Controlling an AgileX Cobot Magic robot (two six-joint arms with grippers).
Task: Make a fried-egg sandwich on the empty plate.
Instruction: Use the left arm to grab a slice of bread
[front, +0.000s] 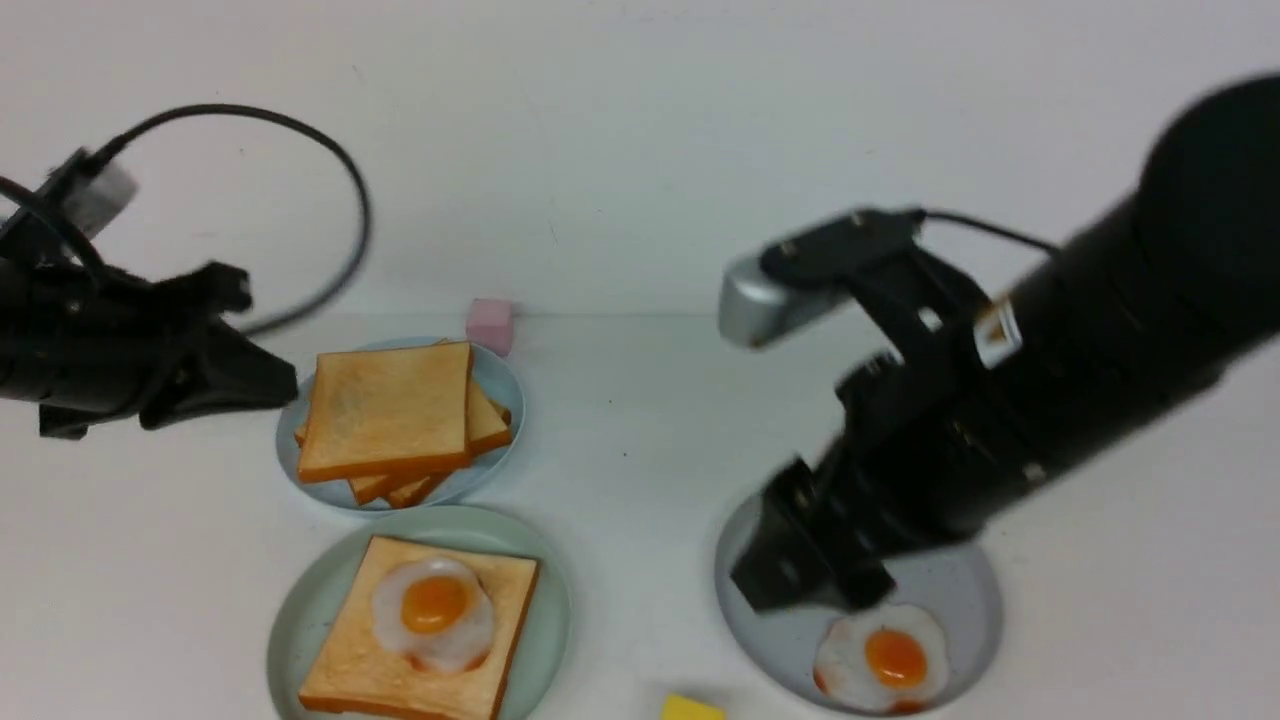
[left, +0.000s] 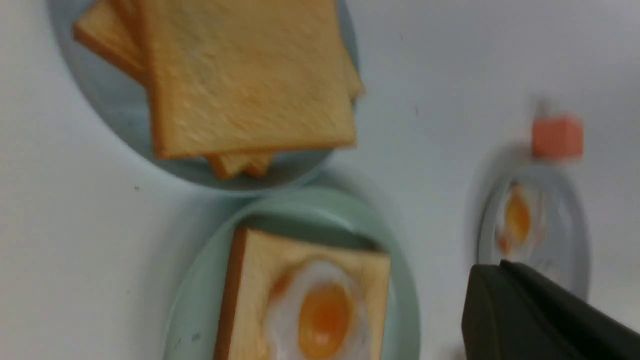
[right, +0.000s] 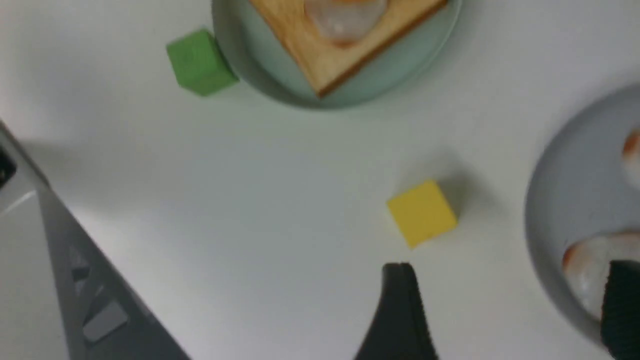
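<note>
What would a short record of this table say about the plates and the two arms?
Mint-green plate: toast slice topped with fried egg, no second slice yet
Light-blue plate: pile of plain toast
Grey plate: two fried eggs
Left end effector: beside the toast pile, shut
Right end effector: open, empty, above the grey plate
Cubes: pink, yellow, green, orange-red

Three plates (light-blue (front: 503, 390), mint-green (front: 310, 610), grey (front: 960, 590)), four cubes: pink (front: 489, 325), yellow (right: 421, 213), green (right: 200, 62), orange-red; three fried eggs (front: 433, 610) (front: 882, 655).
</note>
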